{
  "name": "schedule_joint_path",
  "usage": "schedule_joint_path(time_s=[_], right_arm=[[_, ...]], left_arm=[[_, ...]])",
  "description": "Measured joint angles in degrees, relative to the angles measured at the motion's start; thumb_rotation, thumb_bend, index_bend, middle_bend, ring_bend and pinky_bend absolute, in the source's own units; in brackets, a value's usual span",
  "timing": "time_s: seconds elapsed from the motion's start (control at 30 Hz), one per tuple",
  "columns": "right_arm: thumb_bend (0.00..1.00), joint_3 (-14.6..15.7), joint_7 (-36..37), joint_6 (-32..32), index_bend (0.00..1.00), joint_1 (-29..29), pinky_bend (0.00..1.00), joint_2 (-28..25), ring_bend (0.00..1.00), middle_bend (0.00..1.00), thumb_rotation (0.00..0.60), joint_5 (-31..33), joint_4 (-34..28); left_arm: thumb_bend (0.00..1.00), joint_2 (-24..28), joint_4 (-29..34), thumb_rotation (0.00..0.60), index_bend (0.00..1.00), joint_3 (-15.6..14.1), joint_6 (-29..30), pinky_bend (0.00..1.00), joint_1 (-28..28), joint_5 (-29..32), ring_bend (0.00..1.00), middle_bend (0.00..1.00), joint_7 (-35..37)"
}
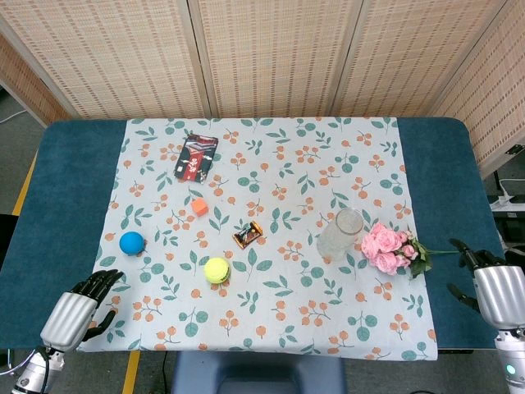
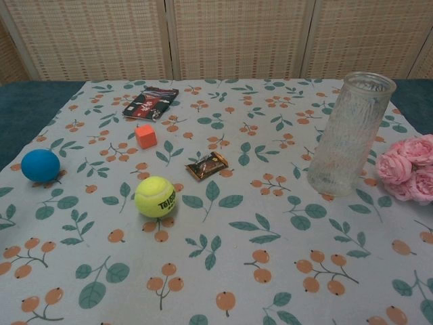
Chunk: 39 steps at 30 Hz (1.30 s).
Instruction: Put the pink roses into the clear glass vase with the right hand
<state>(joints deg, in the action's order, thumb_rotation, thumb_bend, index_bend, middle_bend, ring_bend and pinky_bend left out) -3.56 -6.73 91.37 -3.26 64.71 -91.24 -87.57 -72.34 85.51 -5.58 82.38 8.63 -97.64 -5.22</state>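
A bunch of pink roses lies on the patterned cloth at the right, its green stem pointing right toward my right hand. In the chest view the pink roses show at the right edge. The clear glass vase stands upright just left of the blooms, and the vase looks empty. My right hand sits at the table's right edge, fingers apart, holding nothing, close to the stem's tip. My left hand rests at the front left corner, fingers loosely curled, empty.
On the cloth lie a yellow tennis ball, a blue ball, an orange cube, a small snack packet and a dark red-and-black packet. Woven screens stand behind the table.
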Motion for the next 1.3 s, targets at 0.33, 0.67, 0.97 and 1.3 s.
schedule_joint_path(time_s=[0.33,0.67,0.97,1.3], right_arm=[[0.05,0.1,-0.3,-0.3,0.21,0.2,0.75,-0.5,0.58,0.57,0.600,0.2,-0.4],[0.05,-0.2,-3.4,-8.0,0.08,-1.4,0.96,-3.1,0.85,0.84,0.600,5.8,-3.5],[0.05,-2.8,-2.8,-32.3,0.02,-10.7,0.98,-3.5,0.88,0.86,0.600,18.7,-1.1],[0.05,-3.1,16.5,-44.3,0.23,-18.0,0.99,4.4,0.92,0.90,0.600,17.0,16.0]], left_arm=[[0.38,-0.1,0.0,0.600,0.11,-0.1,-0.1,0.37,0.1,-0.4,0.15,0.13,-0.2],[0.38,-0.2,0.1,0.600,0.11,-0.2,-0.3,0.36,0.1,-0.3,0.15,0.14,-0.5],[0.38,-0.3,-0.2,0.600,0.11,-0.1,-0.7,0.36,0.2,0.2,0.15,0.15,-0.3],[0.38,-0.3,-0.2,0.600,0.11,-0.2,-0.9,0.37,0.3,0.2,0.15,0.15,-0.1]])
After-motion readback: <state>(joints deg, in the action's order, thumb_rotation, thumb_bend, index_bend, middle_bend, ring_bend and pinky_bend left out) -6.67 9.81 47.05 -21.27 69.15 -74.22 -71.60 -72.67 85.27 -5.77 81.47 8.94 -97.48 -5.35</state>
